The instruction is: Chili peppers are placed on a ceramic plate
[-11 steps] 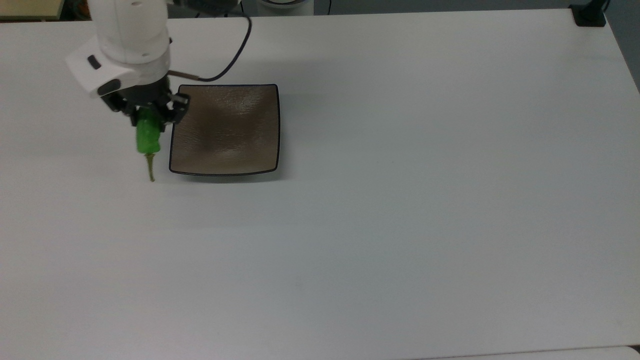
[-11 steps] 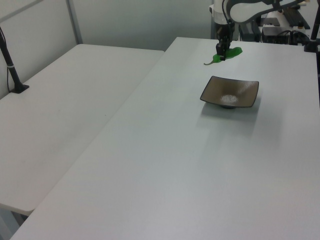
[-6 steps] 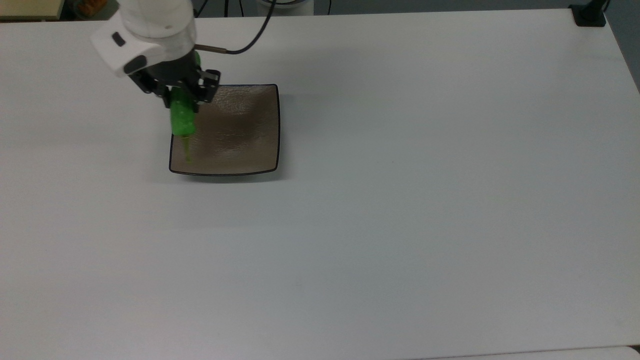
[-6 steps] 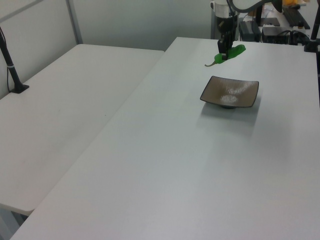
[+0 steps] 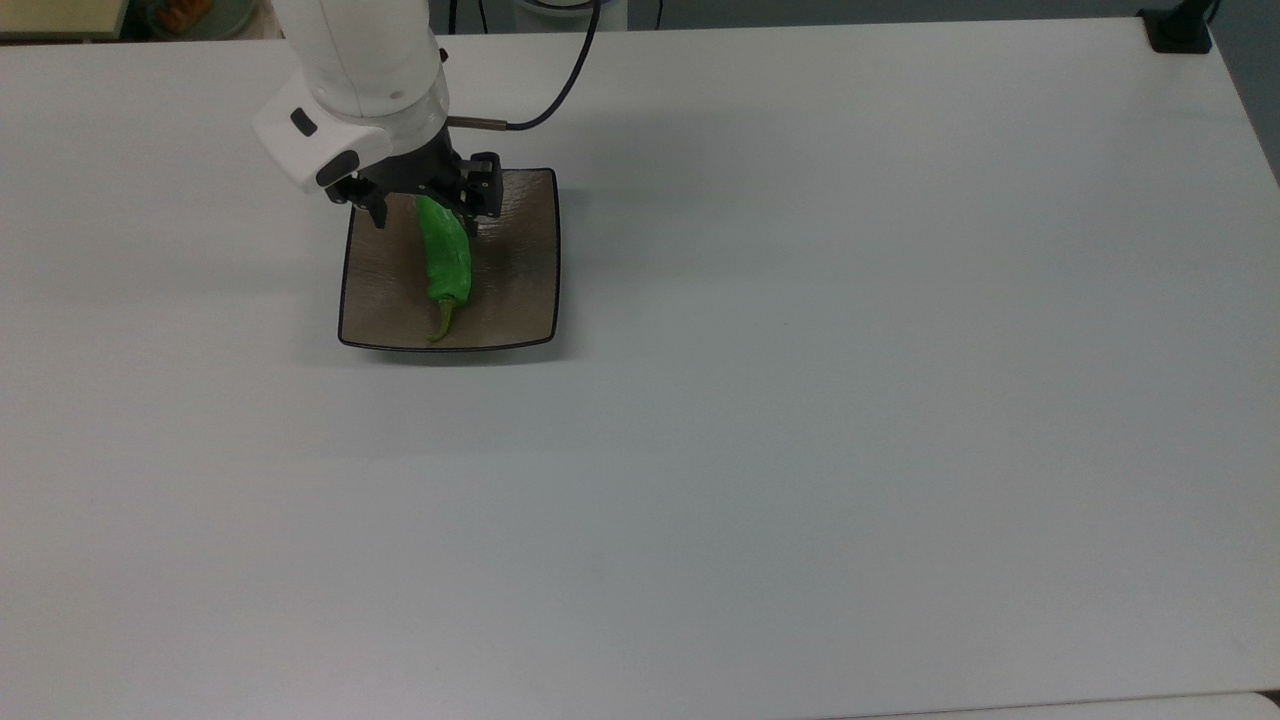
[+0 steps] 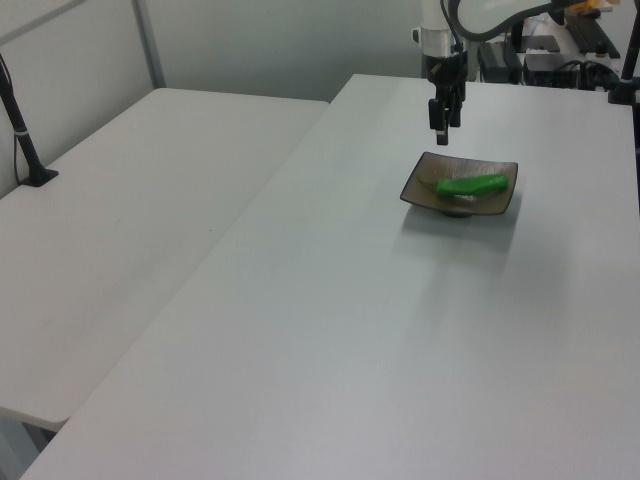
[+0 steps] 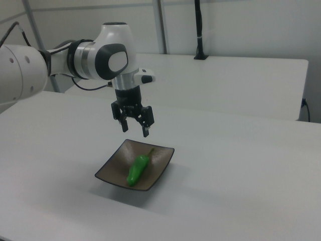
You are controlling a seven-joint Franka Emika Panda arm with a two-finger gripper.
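Now you have the chili pepper (image 7: 139,169) lying flat in the ceramic plate (image 7: 108,174), directly below the gripper (image 7: 134,126) and clear of it; in the right view there is open air between the fingertips (image 7: 146,131) and the green skin. The fingers stand apart and carry nothing. The pepper's long axis runs roughly crosswise to the gap between the fingers: in the top view its blunt end (image 5: 436,215) sits under the gripper (image 5: 425,203) and its stem (image 5: 441,322) points away toward the plate's near rim (image 5: 446,346), almost touching the dark edge. With 1 arm on the rig, nothing else is nearer.

Against an earlier frame, the pepper has left the fingers: then it hung clamped over the plate's edge on the top view's left, stem dangling; now it rests near the plate's middle, and the gripper has moved further over the plate. In the left view the pepper (image 6: 471,185) lies across the dish (image 6: 412,187) below the raised gripper (image 6: 441,118). Your judgement call: placement looks done, so only a straight lift away remains.
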